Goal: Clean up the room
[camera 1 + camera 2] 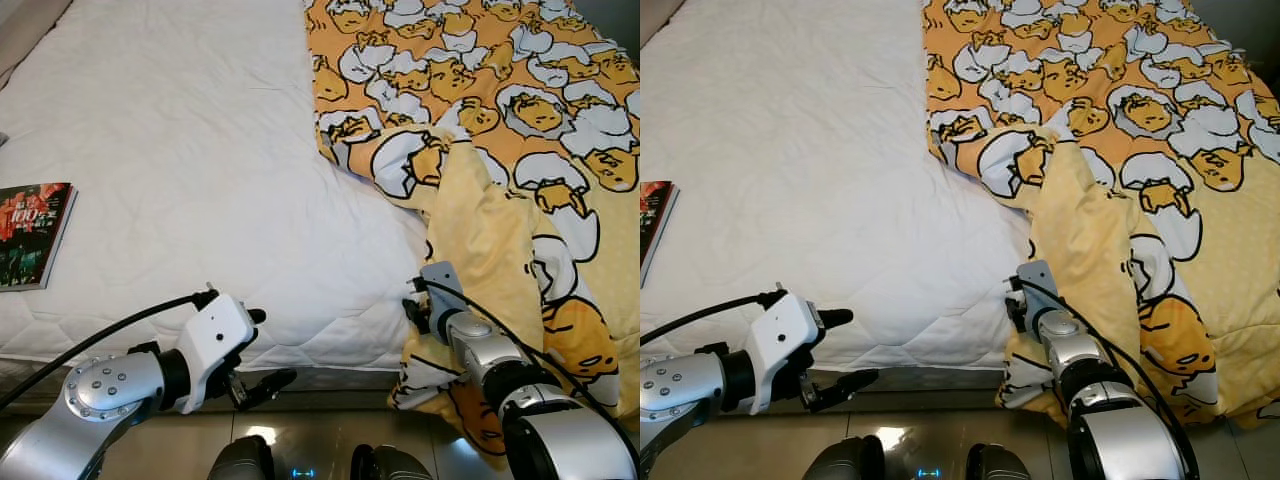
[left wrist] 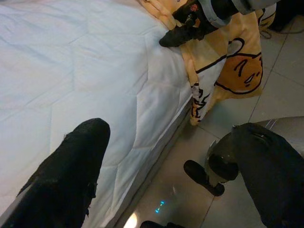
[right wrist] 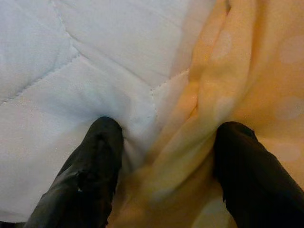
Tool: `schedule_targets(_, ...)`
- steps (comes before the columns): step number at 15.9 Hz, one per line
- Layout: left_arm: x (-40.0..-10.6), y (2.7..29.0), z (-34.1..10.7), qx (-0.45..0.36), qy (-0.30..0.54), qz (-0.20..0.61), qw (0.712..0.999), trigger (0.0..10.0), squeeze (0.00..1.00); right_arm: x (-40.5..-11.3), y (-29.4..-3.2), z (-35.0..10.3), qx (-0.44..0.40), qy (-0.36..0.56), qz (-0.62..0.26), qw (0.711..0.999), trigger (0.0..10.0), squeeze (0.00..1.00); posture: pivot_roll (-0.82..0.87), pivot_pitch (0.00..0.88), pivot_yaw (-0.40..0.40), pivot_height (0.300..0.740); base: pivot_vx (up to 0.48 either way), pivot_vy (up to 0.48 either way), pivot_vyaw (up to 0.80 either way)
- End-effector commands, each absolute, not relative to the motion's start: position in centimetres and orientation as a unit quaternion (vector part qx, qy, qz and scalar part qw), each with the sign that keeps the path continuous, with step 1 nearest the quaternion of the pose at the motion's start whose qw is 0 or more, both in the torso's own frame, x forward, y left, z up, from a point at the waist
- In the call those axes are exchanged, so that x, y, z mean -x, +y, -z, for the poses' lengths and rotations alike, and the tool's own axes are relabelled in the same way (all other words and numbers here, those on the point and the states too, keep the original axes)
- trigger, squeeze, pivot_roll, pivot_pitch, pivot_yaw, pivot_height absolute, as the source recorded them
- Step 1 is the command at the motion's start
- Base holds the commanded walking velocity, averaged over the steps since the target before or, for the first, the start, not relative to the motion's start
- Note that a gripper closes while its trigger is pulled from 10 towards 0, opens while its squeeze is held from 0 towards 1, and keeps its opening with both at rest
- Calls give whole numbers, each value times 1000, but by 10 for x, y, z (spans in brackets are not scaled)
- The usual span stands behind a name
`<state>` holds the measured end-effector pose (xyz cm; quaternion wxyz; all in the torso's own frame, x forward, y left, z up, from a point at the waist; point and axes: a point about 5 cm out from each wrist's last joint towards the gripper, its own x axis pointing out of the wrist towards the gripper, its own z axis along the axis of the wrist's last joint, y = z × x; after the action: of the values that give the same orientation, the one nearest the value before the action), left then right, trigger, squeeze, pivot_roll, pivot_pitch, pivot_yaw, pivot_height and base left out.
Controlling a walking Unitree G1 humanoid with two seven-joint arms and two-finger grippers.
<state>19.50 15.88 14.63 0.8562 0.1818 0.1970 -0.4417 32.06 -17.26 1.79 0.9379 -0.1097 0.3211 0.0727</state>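
Note:
A yellow blanket (image 1: 500, 110) printed with cartoon eggs covers the bed's right side, and a fold of it hangs over the front edge toward the floor. My right gripper (image 3: 168, 128) is open at that edge. One finger (image 3: 99, 156) presses the white mattress (image 1: 200, 150), the other (image 3: 247, 175) rests on the blanket (image 3: 247, 57), and a fold of cloth lies between them. My left gripper (image 1: 268, 350) is open and holds nothing, hovering just in front of the mattress's front edge, left of the blanket.
A dark-covered book (image 1: 30, 235) lies on the mattress near its left front corner. Shiny grey floor tiles (image 1: 180, 440) run along the bed's front, with my own legs (image 1: 300, 465) below. The hanging blanket end (image 2: 237, 71) reaches close to the floor.

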Motion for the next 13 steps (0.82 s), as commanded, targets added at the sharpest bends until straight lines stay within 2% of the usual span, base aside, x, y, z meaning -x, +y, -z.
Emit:
schedule_targets(1,-192,154,-148,-183,194,452,851,10000,0,-313,-177,-9,110,345,-71,929,0,0,141,207,-27,740,0,0,0)
schedule_targets(10,-192,158,-143,-181,202,451,850,10000,0,-315,-181,-15,72,307,-97,944,0,0,114,163,-8,740,0,0,0)
schedule_targets(13,-194,155,-140,-180,201,454,849,10000,0,-314,-188,-22,61,273,-138,950,0,0,91,147,5,740,0,0,0)
